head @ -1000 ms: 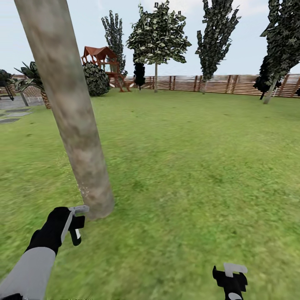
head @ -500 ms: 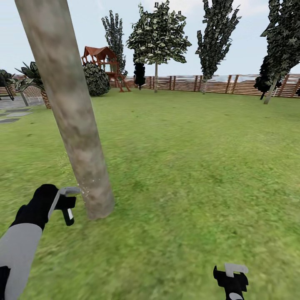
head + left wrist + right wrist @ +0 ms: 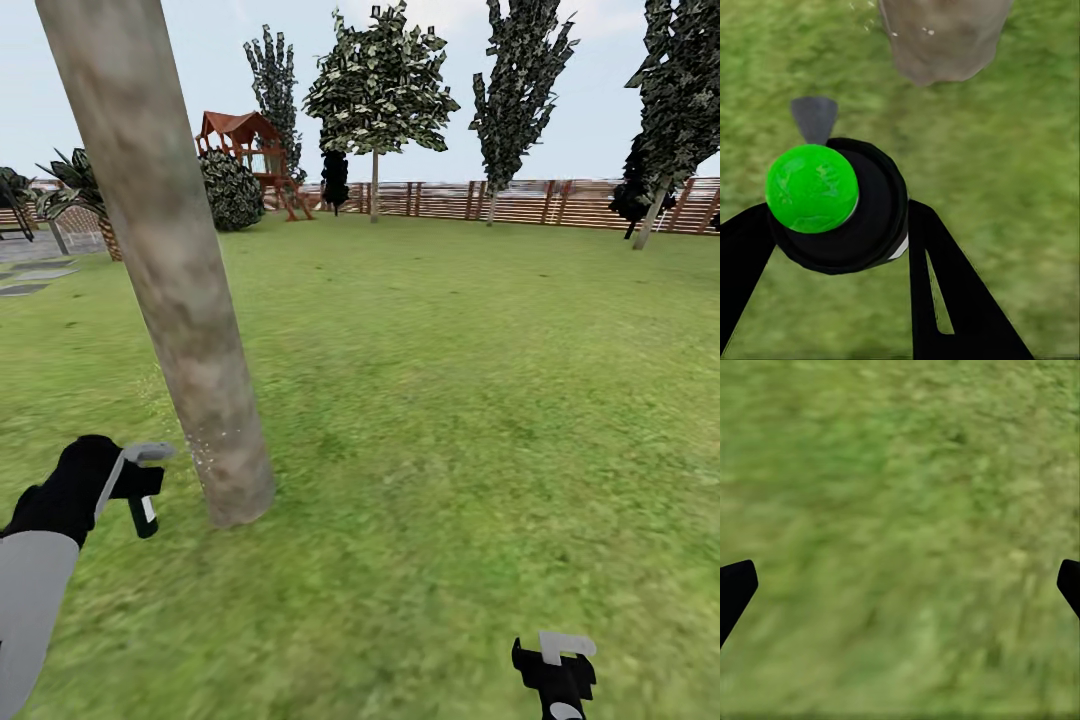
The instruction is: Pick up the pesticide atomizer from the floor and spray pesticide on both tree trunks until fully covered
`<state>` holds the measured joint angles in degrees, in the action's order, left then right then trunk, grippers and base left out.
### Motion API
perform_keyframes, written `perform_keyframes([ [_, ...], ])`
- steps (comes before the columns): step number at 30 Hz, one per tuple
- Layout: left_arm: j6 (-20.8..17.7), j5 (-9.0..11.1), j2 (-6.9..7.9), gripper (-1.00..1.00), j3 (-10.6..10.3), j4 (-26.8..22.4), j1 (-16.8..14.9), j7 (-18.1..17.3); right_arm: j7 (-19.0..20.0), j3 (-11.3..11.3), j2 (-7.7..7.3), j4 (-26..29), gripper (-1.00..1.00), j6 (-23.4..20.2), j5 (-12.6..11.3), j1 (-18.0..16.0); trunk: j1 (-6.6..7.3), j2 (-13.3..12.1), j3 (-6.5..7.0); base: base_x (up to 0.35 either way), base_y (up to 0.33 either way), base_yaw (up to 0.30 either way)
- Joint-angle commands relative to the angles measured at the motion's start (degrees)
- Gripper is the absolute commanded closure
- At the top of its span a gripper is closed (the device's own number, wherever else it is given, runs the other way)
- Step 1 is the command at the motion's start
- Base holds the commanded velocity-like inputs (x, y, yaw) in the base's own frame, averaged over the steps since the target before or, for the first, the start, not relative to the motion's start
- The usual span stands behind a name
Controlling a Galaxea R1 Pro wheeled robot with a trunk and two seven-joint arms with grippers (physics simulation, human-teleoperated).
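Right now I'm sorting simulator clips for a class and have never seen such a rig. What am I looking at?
A simulated two-armed robot stands on a garden lawn. One picture comes from a camera on its head; the other two from cameras by each claw. Its left claw is shut on the pesticide atomizer, a stubby black sprayer with a green top, beside the thick pale tree trunk; pale specks dot the trunk's base. The right claw is open and empty over grass. A wooden fence and a play tower stand behind.

Dark narrow trees (image 3: 520, 70) and a round bush (image 3: 230, 188) stand far off; a palm (image 3: 85, 195) grows beside paving stones (image 3: 35, 275).
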<state>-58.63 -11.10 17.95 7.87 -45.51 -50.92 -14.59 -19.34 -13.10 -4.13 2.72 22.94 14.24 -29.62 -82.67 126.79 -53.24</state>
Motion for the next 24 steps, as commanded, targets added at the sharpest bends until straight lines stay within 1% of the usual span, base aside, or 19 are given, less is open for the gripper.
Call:
perform_keyframes([
  [1,-0.04,-0.03,-0.07,1.00,-1.32,-0.01,0.11,0.00,0.00,0.00,0.00,0.00,-1.00,0.00,0.00,0.00,0.00,0.00,0.00,0.178,0.000,0.000],
  [3,-0.07,0.19,-0.36,1.00,-2.71,-0.02,-0.38,-0.02,0.00,0.00,0.00,0.00,-1.00,0.00,0.00,0.00,0.00,0.00,0.00,0.238,0.000,0.000],
  [5,-0.08,0.26,-0.34,1.00,-2.87,-0.02,-0.57,-0.01,0.00,0.00,0.00,0.00,-1.00,0.00,0.00,0.00,0.00,0.00,0.00,0.107,0.000,0.000],
  [10,-0.16,0.26,0.58,1.00,-2.89,-0.02,-0.68,-0.09,0.00,0.00,0.00,0.00,-1.00,0.00,0.00,0.00,0.00,0.00,0.00,0.012,0.000,0.000],
  [13,-0.16,0.29,1.39,1.00,-2.71,-0.04,-0.67,-0.09,0.00,0.00,0.00,0.00,-1.00,0.00,0.00,0.00,0.00,0.00,0.00,0.000,0.000,0.000],
  [14,-0.16,0.29,1.42,1.00,-2.69,-0.04,-0.67,-0.09,0.00,0.00,0.00,0.00,-1.00,0.00,0.00,0.00,0.00,0.00,0.00,0.000,0.000,0.000],
  [18,-0.16,0.37,0.78,1.00,-2.90,-0.02,-0.59,-0.14,0.00,0.00,0.00,0.00,-1.00,0.00,0.00,0.00,0.00,0.00,0.00,0.004,-0.033,0.000],
  [24,-0.16,0.53,0.69,1.00,-2.77,-0.54,-0.58,-0.18,0.00,0.00,0.00,0.00,-1.00,0.00,0.00,0.00,0.00,0.00,0.00,0.069,-0.237,0.000],
])
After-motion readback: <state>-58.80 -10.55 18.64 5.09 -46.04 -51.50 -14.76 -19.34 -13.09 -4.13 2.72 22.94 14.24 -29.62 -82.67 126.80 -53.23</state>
